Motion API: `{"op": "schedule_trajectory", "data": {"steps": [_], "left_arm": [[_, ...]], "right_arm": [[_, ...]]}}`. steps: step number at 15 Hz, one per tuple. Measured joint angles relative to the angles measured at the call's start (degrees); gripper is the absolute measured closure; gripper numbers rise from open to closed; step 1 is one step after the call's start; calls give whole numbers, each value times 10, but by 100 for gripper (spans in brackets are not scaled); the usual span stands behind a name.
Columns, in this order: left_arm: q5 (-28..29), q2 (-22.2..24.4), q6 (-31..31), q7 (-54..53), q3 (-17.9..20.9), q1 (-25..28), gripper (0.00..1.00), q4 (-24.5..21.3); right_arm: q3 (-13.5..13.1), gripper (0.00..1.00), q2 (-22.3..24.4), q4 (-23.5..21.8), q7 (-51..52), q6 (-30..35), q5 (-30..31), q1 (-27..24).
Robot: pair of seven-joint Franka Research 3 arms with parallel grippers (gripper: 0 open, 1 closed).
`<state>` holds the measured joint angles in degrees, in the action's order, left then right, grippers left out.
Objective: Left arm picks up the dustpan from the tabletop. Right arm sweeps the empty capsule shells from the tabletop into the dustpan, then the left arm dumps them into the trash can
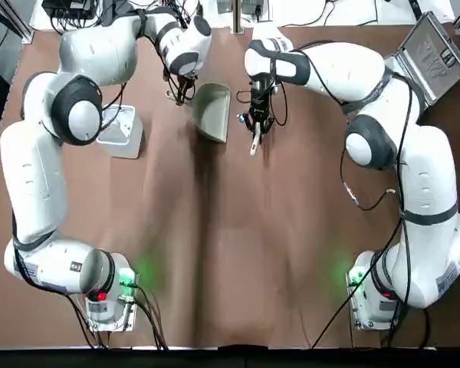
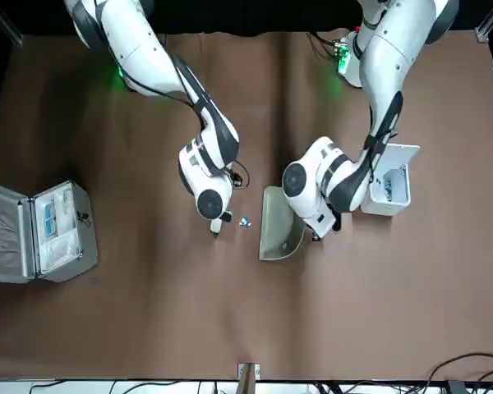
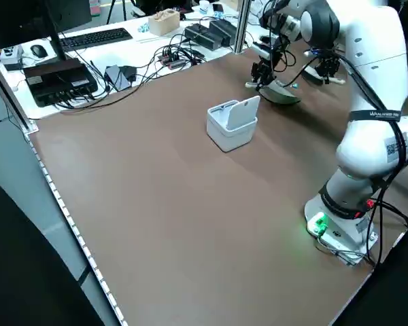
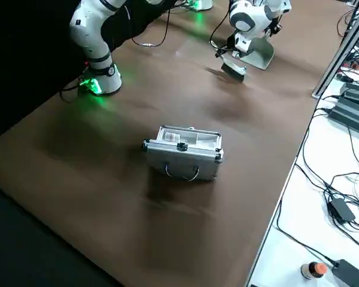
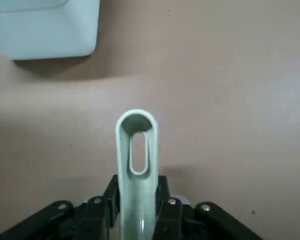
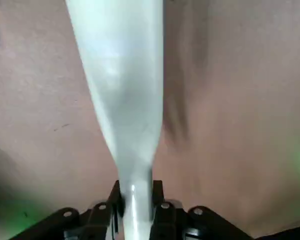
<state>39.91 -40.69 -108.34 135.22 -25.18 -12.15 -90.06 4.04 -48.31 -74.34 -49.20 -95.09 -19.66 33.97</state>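
While your left fingers (image 5: 135, 210) clamp the dustpan (image 1: 212, 111) handle, the capsule shell (image 2: 245, 222) lies between its mouth and the brush (image 6: 122, 100) your right fingers (image 6: 135, 200) grip.

I see a silver metal case (image 4: 184, 153) lying open on its side near the table's corner, with a handle on its front and packets inside (image 2: 52, 220). On the white bench past the table edge I see a keyboard (image 3: 95, 39), a mouse (image 3: 39, 51), a black box (image 3: 57, 77) and loose cables (image 4: 341, 179).
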Motion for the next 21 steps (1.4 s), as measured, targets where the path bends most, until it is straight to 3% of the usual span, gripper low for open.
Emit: {"op": "schedule_trajectory", "data": {"steps": [12,21], "left_arm": [[0,-1,2,1,12,-20,67,1],[0,-2,2,1,13,-24,67,1]], "right_arm": [[1,74,-49,59,-31,-37,-54,27],[2,74,-59,71,-32,-93,-67,46]]}}
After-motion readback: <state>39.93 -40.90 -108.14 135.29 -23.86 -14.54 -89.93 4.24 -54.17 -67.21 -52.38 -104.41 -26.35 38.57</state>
